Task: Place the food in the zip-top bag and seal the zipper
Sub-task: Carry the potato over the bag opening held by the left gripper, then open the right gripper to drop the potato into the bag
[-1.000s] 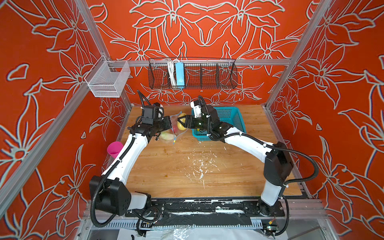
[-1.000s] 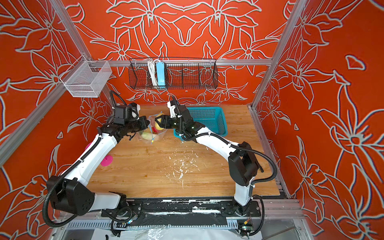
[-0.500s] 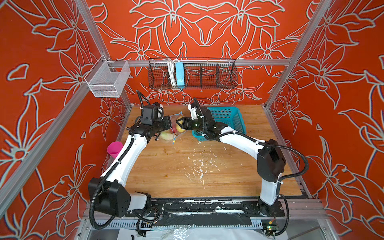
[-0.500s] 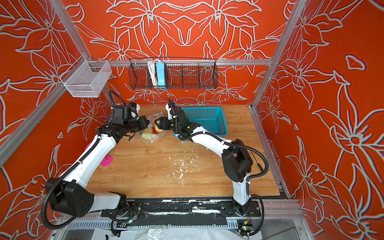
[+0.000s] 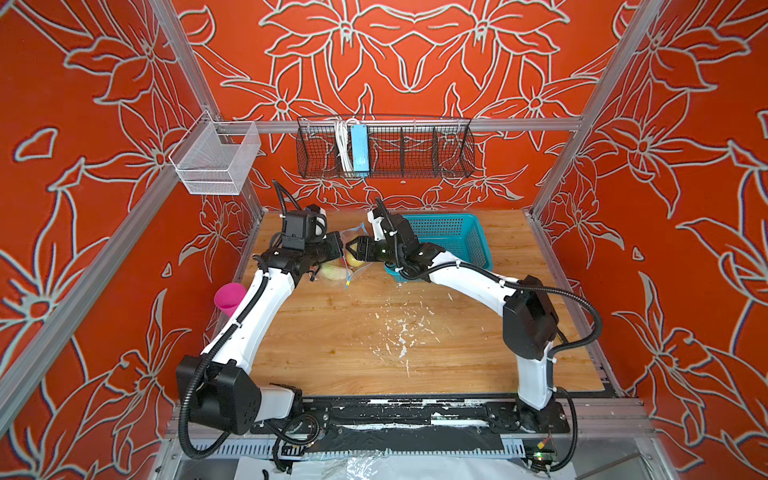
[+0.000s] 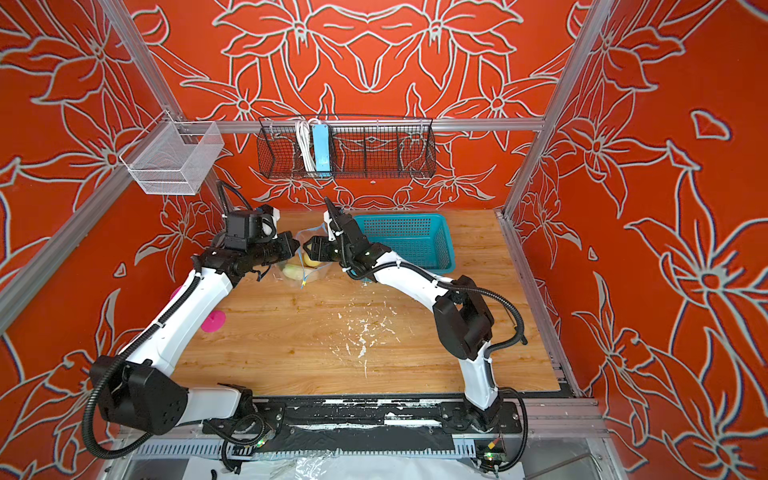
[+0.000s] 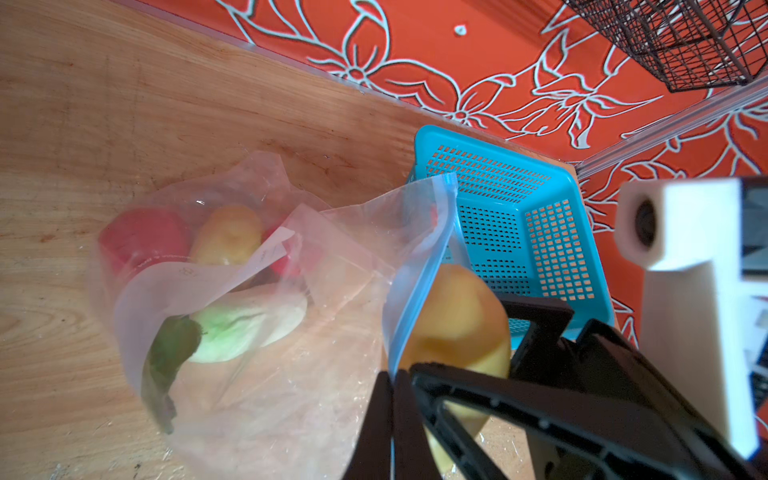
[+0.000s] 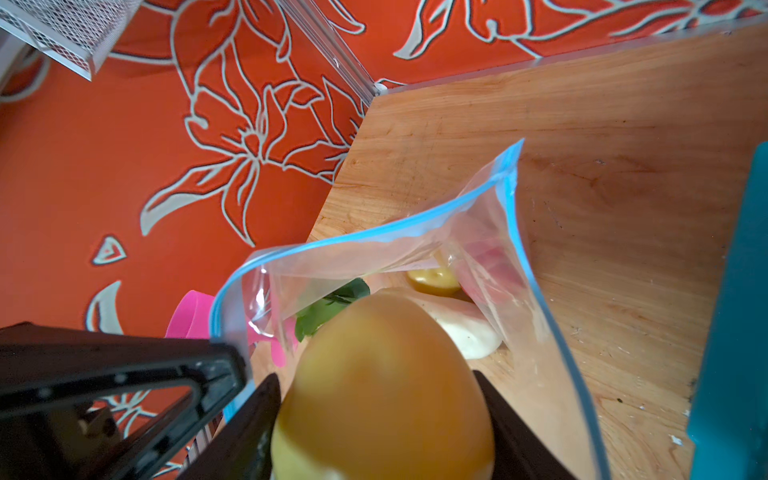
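Table [image 5: 374, 340] rear: L gripper [image 5: 338, 246] level, tight on bag [image 7: 340, 249] rim; R gripper [image 5: 352, 249] snug round potato [image 8: 382, 382].

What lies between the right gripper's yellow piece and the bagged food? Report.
Right wrist view: only the open mouth of the zip-top bag, rimmed by the zipper, between yellow piece and white vegetable.

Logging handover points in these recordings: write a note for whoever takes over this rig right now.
Left gripper: shut on the zipper edge, holding the zip-top bag mouth open.
Right gripper: shut on a yellow-orange food piece at the mouth, not yet released.
In the bag: red piece, potato lump, white vegetable, green leafy piece.
Left to do: drop the piece in, then seal the zipper.
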`<state>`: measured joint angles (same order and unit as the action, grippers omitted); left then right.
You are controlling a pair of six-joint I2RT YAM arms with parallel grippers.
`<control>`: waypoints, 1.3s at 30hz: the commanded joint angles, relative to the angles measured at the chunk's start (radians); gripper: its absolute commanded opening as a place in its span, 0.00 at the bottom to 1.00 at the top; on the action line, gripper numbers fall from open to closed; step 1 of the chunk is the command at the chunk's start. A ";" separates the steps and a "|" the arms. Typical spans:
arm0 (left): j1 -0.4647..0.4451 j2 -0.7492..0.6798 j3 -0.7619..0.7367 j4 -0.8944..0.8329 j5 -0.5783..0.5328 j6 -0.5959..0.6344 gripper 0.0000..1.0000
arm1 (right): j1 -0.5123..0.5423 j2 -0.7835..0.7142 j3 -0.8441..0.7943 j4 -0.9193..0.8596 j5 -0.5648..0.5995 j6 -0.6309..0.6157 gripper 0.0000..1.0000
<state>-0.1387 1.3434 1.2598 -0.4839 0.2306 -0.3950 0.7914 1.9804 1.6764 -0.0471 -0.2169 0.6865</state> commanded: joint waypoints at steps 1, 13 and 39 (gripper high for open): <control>-0.005 -0.027 -0.005 0.014 0.016 -0.009 0.00 | 0.014 0.021 0.031 -0.022 0.028 -0.010 0.41; -0.006 -0.024 -0.004 0.012 0.009 -0.006 0.00 | 0.025 0.079 0.092 -0.065 0.026 -0.032 0.41; -0.006 -0.029 -0.004 0.010 0.007 -0.009 0.00 | 0.028 0.032 0.074 -0.059 0.013 -0.017 0.83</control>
<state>-0.1387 1.3365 1.2598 -0.4839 0.2340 -0.4015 0.8093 2.0472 1.7542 -0.1226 -0.2058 0.6590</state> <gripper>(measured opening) 0.049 0.826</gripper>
